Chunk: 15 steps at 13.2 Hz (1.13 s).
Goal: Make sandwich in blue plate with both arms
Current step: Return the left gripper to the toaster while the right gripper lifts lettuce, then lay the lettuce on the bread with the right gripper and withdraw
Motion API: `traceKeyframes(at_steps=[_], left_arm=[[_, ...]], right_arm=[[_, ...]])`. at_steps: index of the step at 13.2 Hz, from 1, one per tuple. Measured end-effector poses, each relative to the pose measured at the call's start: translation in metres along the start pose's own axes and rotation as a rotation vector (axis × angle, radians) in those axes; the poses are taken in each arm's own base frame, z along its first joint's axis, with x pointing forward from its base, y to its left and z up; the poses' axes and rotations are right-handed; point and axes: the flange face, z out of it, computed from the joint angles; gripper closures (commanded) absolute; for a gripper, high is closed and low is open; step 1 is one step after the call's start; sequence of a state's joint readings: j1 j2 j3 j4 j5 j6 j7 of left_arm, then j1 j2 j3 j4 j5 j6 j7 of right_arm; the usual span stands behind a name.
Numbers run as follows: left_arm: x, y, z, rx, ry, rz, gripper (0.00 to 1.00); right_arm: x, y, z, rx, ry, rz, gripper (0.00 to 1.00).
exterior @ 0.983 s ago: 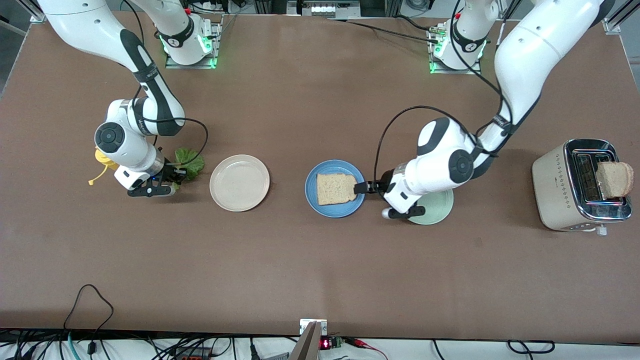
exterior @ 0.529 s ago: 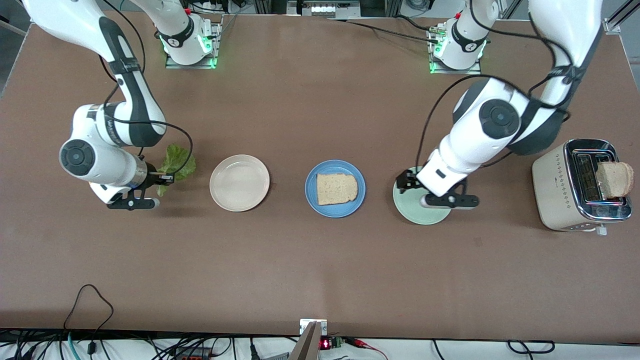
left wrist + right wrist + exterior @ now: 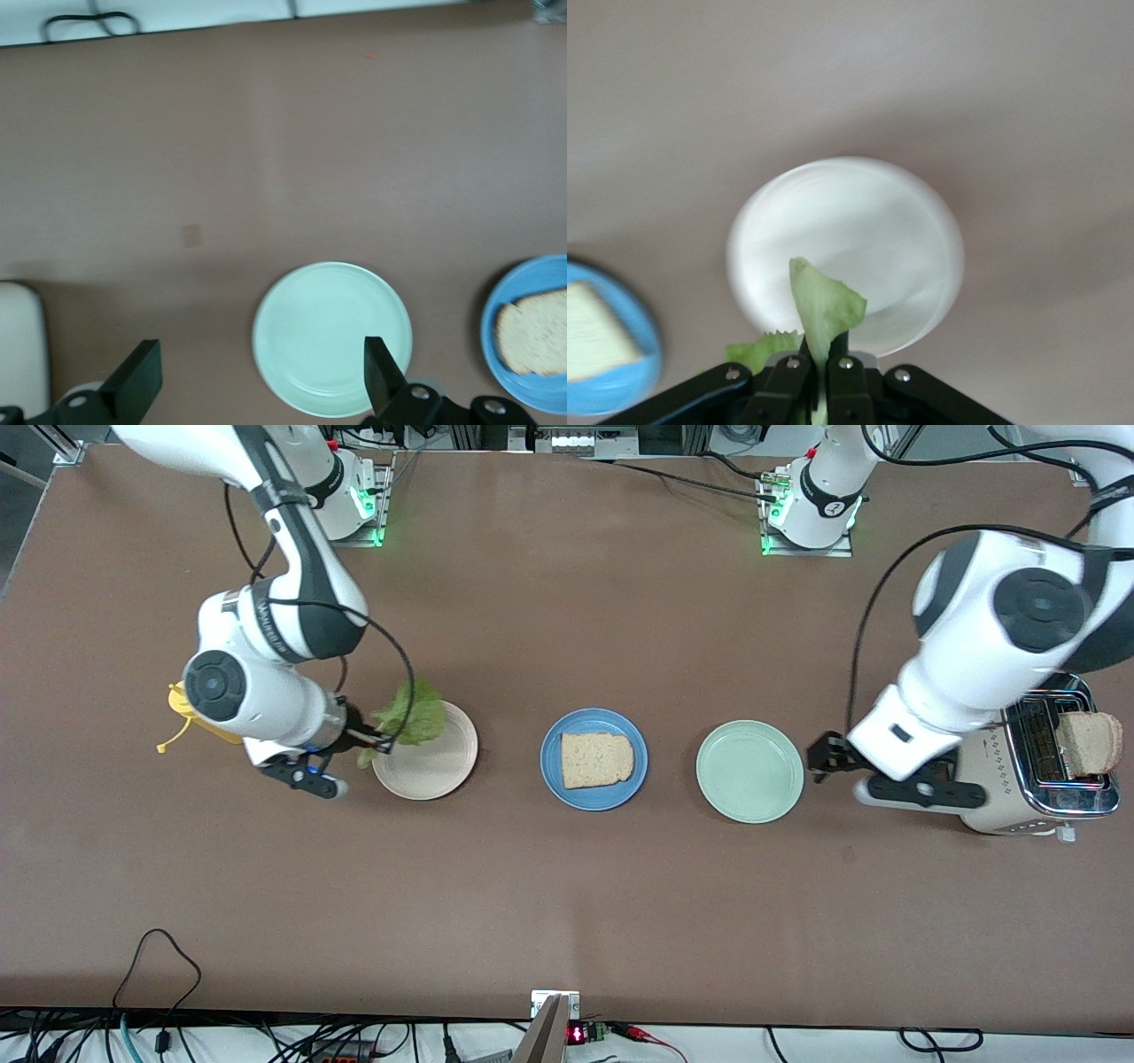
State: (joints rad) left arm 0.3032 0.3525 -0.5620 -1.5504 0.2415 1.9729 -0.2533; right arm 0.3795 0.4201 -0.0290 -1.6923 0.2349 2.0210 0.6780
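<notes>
I am working at the table [image 3: 567, 903], and the blue plate [image 3: 556, 772] at its middle is my landmark. The toaster [image 3: 974, 779] is sitting at the left arm's end, well apart from the blue plate, with a second bread slice [image 3: 1091, 742] standing up out of its slot, ready, I judge, to become the top of the sandwich. My left gripper [image 3: 826, 757] is hanging over the bare table between the toaster and the green plate [image 3: 749, 771], which lies just beside the blue plate; its jaws are standing wide apart and holding nothing, probably so they can take that toasted slice.

The cream plate [image 3: 425, 766] is lying beside the blue plate toward the right arm's end. My right gripper [image 3: 365, 740] is hovering over that plate's rim, its fingers pinched together on the lettuce [image 3: 412, 716], gripping it by one edge so the leaf is hanging free to be laid flat.

The first bread slice [image 3: 596, 759] is lying flat on the blue plate, bare on top, so the lettuce layer is what I judge comes next. A yellow thing [image 3: 182, 713] is lying on the table, partly hidden by my right arm, farther from the blue plate than the cream plate is.
</notes>
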Motion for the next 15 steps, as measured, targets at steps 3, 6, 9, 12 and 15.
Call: traceKeyframes(at_steps=[3,6,9,12,15], left_arm=[[-0.002,-0.064,-0.018,0.042,-0.026,-0.094,0.0],[-0.014,-0.112,-0.061,-0.004,-0.038,-0.073,0.0],[-0.037,-0.124,-0.095,-0.028,-0.087,-0.075,0.0],[-0.046,-0.119,-0.112,-0.029,-0.075,-0.068,0.0],[-0.049,-0.117,-0.109,-0.03,-0.106,-0.079,0.0]], right_arm=[[-0.027,-0.055,0.016,0.012,-0.007,0.186,1.0],[-0.05,-0.106,0.045,0.051,-0.034,0.364,1.0],[-0.066,-0.151,0.069,0.147,-0.011,0.487,1.0],[-0.082,-0.175,0.097,0.195,0.011,0.536,1.0],[-0.097,-0.186,0.128,0.199,0.019,0.543,0.99]])
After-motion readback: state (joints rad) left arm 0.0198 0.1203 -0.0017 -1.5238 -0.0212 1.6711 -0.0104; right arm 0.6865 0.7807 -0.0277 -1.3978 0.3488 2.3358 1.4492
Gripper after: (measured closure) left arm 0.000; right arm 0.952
